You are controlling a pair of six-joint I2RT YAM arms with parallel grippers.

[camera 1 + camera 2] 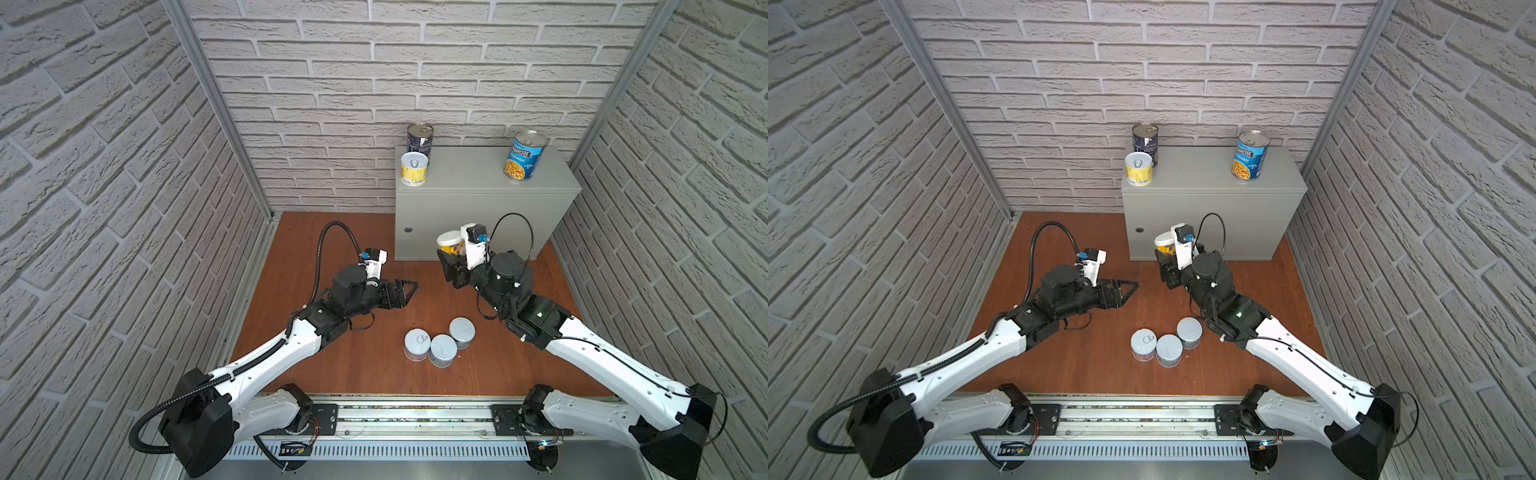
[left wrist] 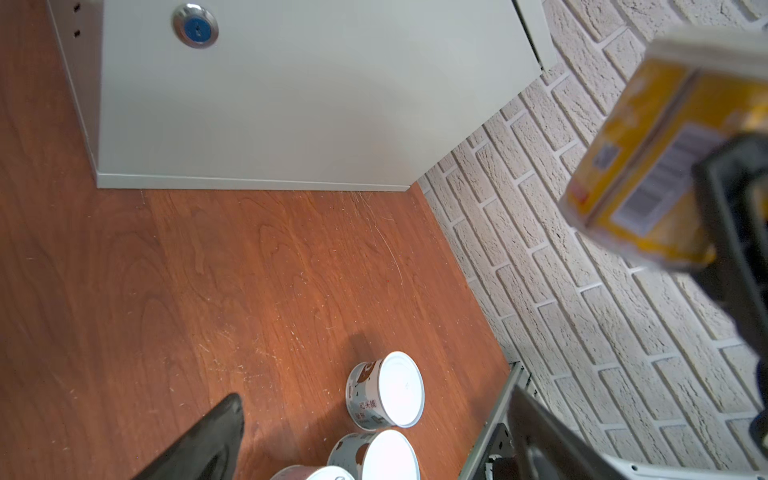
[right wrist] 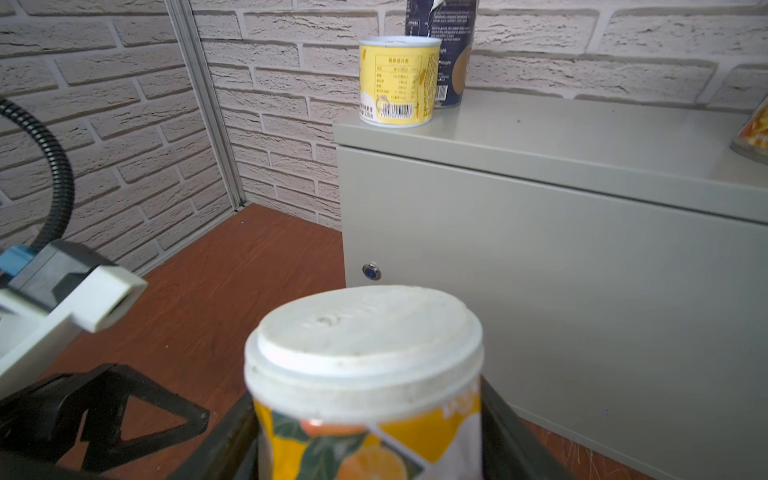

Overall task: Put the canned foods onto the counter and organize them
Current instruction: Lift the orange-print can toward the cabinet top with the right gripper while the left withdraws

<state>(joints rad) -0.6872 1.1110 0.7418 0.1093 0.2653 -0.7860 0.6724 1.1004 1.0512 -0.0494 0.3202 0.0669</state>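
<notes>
Right end effector (image 1: 451, 258) pinching orange-label can (image 1: 450, 243) by its sides, white lid up, can upright between the fingers in the right wrist view (image 3: 365, 353). It is held just in front of the grey cabinet's front face, beside the round lock (image 1: 408, 229); whether it touches the cabinet, can't tell. Tabletop (image 1: 469, 174) sits higher than the held can and beyond the right end effector. Three cans stand on it. Yellow can (image 1: 414, 168) is at the front corner up and to the left of the right end effector, with navy can (image 1: 419, 140) right behind it at the wall. Progresso can (image 1: 524, 156) is well apart from both, at the far right end, up and right of the end effector. Left end effector (image 1: 410, 296) is spread wide, empty, hanging over the floor (image 1: 340, 257) and pointing toward the right one, with a gap between them. Three short cans (image 1: 443, 350) with pale lids are bunched together on the floor, nearer the robot base than both end effectors, between the two arms.
</notes>
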